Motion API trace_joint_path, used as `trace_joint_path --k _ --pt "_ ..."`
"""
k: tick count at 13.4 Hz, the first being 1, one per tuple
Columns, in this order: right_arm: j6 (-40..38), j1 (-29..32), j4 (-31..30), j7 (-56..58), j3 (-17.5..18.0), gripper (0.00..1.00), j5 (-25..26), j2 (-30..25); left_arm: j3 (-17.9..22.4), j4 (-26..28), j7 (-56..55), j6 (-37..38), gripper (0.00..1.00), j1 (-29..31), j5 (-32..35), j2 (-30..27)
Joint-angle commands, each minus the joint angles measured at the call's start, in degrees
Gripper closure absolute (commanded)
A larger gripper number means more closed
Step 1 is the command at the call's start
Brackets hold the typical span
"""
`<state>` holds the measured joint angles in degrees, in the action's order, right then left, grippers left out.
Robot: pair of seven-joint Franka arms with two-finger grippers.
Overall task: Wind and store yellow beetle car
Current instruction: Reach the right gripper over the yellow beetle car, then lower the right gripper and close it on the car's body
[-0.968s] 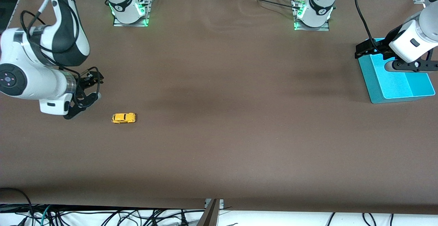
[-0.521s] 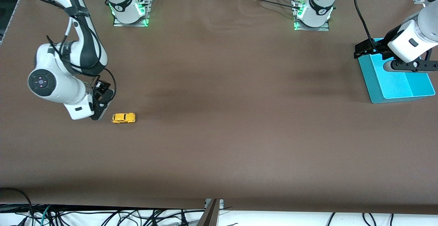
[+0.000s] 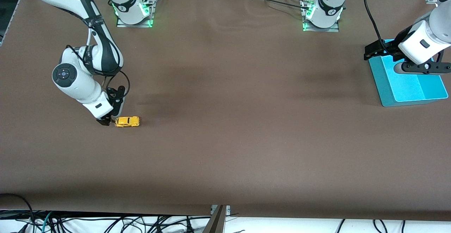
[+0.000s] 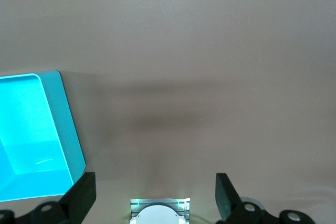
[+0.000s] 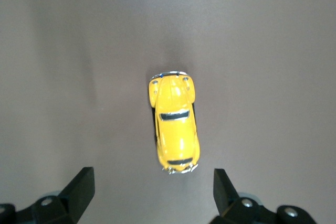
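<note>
Car position: yellow beetle car (image 3: 127, 121) is seen standing on its wheels on the bare brown table (image 3: 225, 148), toward the right arm's end, well apart from the turquoise tray (image 3: 387, 92) at the left arm's end.

Car long axis: the axis is laid along the table's length, one end turned toward the right arm's end, the other toward the tray. Which end is the bonnet is not settled from the front view.

Right gripper: right gripper (image 3: 107, 121) is held low, just beside the car's end that faces the right arm's end of the table; contact is not seen. In the right wrist view the two fingers (image 5: 79, 187) are spread wide, and the car (image 5: 174, 128) is centred between their lines but ahead of the tips, not yet between them.

Deciding relation: the car's long axis is seen running straight away from the gripper, so the fingers are set to close across the car's narrow width once a short advance along that axis is made.

Left gripper: left gripper (image 3: 417, 69) is held waiting over the tray, fingers (image 4: 79, 195) spread wide and empty.

Nearer arm: the right arm is judged far nearer to the car.
</note>
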<state>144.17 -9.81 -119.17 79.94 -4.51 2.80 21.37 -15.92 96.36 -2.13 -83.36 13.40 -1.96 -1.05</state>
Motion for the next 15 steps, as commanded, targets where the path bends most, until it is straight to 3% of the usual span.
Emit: trace_joint_path --k 1,10,11,12,13,15 --pt "6.1 0.2 -0.3 4.8 0.2 0.0 0.5 2.8 -0.3 -0.4 -0.6 0.8 0.0 0.3 -0.5 -0.2" --pt "11.4 0.8 0.6 7.8 0.5 0.01 0.1 7.2 -0.4 -0.5 -0.8 0.7 0.0 0.2 -0.4 -0.2" --pt "11.5 0.7 0.6 7.6 0.5 0.1 0.0 7.2 -0.4 -0.5 -0.8 0.7 0.0 0.2 -0.4 -0.2" --pt "11.5 0.7 0.6 7.3 0.5 0.33 0.0 7.2 -0.4 -0.5 -0.8 0.8 0.0 0.2 -0.4 -0.2" --pt "11.2 0.4 0.6 7.2 0.5 0.63 -0.2 7.1 -0.4 -0.5 -0.8 0.8 0.0 0.2 -0.4 -0.2" --pt "10.8 0.2 0.5 7.2 0.6 0.81 -0.4 6.8 -0.4 -0.5 -0.8 0.8 0.0 0.2 -0.4 -0.3"
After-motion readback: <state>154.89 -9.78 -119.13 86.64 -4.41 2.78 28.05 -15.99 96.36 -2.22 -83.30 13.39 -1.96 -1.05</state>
